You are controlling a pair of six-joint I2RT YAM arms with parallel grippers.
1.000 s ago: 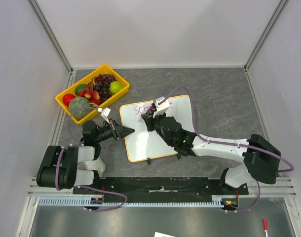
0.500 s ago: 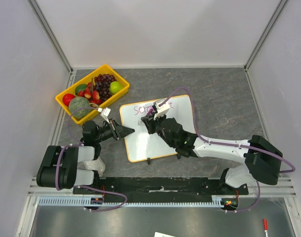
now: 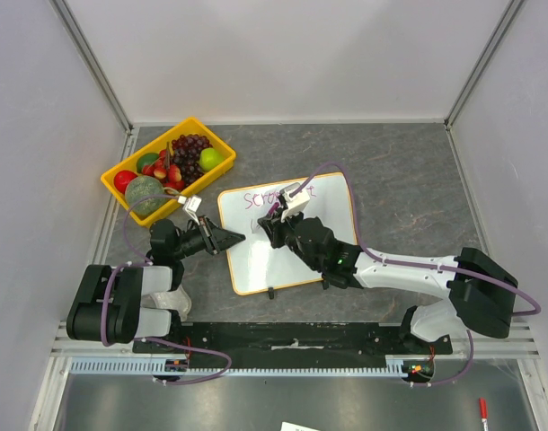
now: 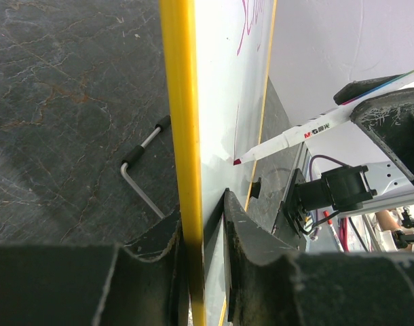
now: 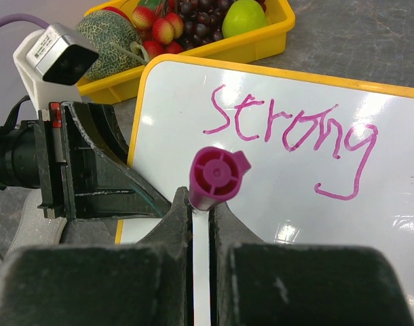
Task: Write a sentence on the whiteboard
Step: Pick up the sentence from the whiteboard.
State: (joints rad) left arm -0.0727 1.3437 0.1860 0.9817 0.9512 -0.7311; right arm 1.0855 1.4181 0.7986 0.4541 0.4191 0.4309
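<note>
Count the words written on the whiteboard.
1 visible, on the whiteboard's top line: "Strong". More may be hidden.

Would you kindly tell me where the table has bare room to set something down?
Bare table lies right of the whiteboard and along the back wall beside the fruit tray. Crowded: the board's left edge, clamped by the left tool, and its middle, under the right arm.
</note>
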